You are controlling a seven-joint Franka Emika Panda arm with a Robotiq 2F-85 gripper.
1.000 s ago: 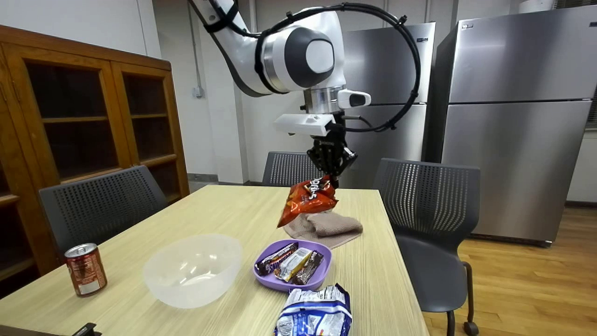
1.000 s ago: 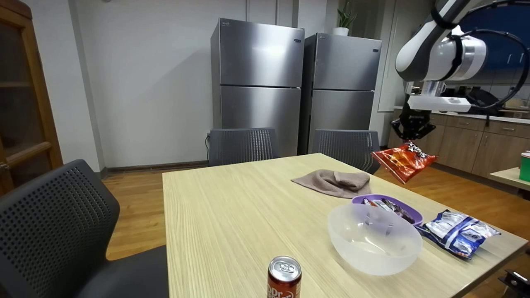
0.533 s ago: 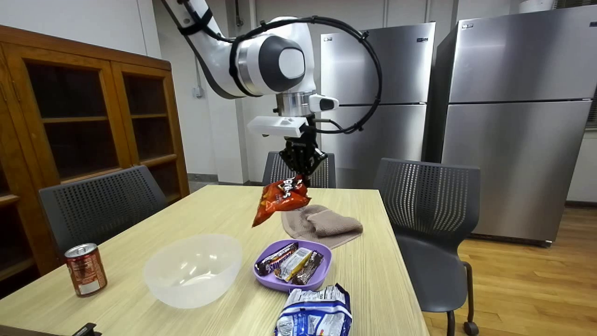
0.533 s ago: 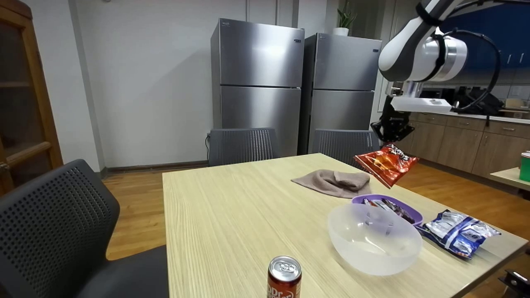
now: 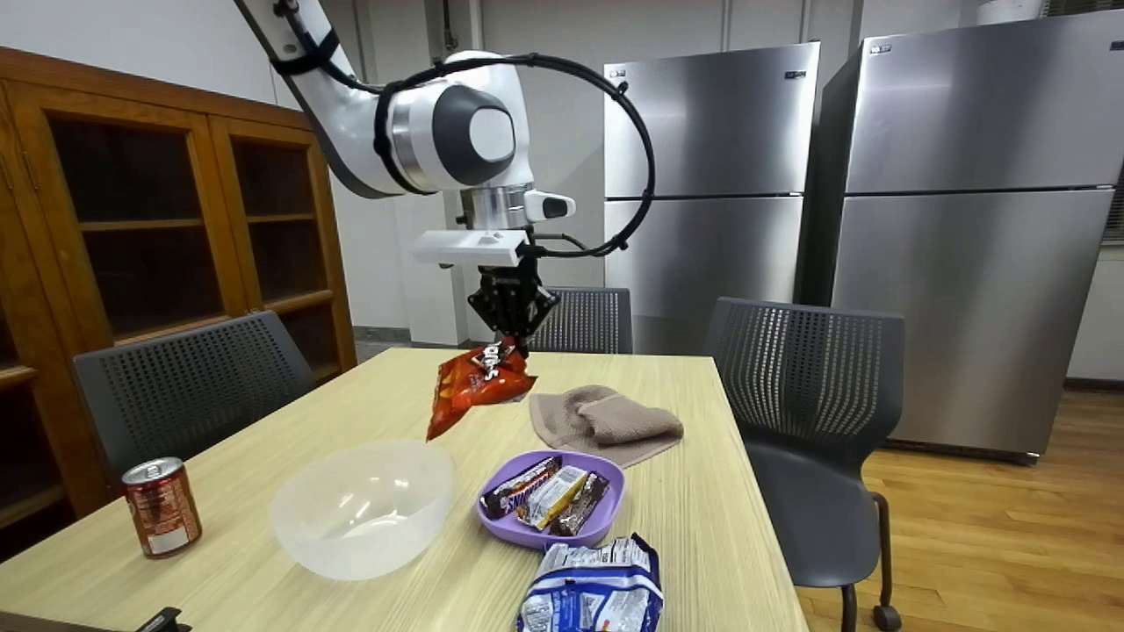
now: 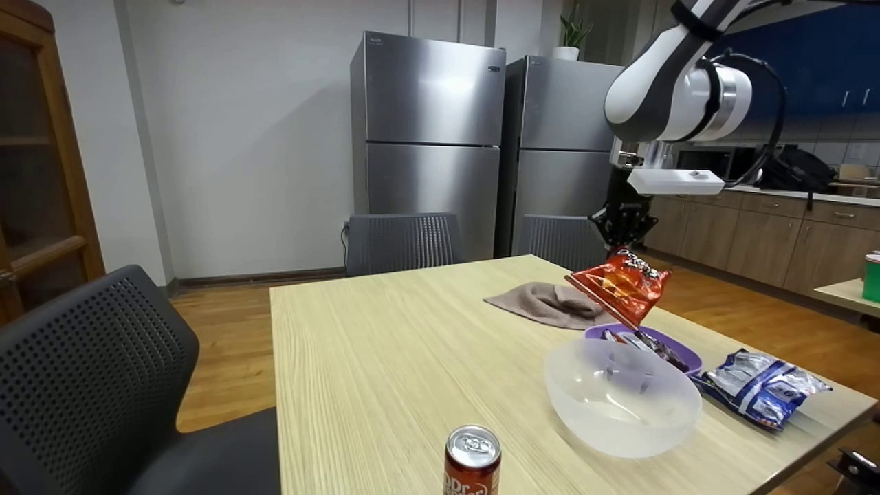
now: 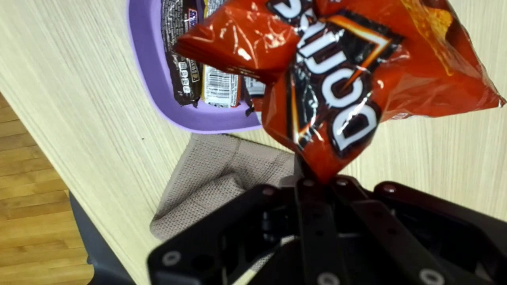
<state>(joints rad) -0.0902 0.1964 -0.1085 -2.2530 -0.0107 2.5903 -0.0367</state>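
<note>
Gripper (image 5: 518,339): clenched, pinching one corner of the red Doritos bag (image 5: 481,386), and pointing down above the light wood table (image 6: 385,344).
Bag and fingertips: the Doritos bag hangs just below them and slants out to one side, caught only at that corner, the rest in mid-air; in the wrist view its white lettering runs outward from the grip, the D nearest.
Lowest tip of the bag: angled toward the translucent bowl (image 5: 351,557) in an exterior view; the gap between the two is hard to judge.
Purple tray (image 7: 148,71): on the table, partly hidden by the bag in the wrist view, carrying a Snickers bar (image 5: 524,485), a yellow-and-white wrapped bar (image 5: 558,499) and a dark brown wrapped bar (image 5: 580,506) side by side.
Towel (image 5: 606,421): taupe, rumpled, just beside the tray.
Blue-and-silver snack bag (image 5: 593,592): lying on the opposite side of the tray from the towel, close to its rim.
Dr Pepper can (image 6: 472,460): upright, with the bowl between it and the tray.
Room: two stainless refrigerators (image 5: 711,132), dark chairs (image 5: 795,369) with perforated backs and a glass-doored wooden cabinet (image 5: 198,211).
</note>
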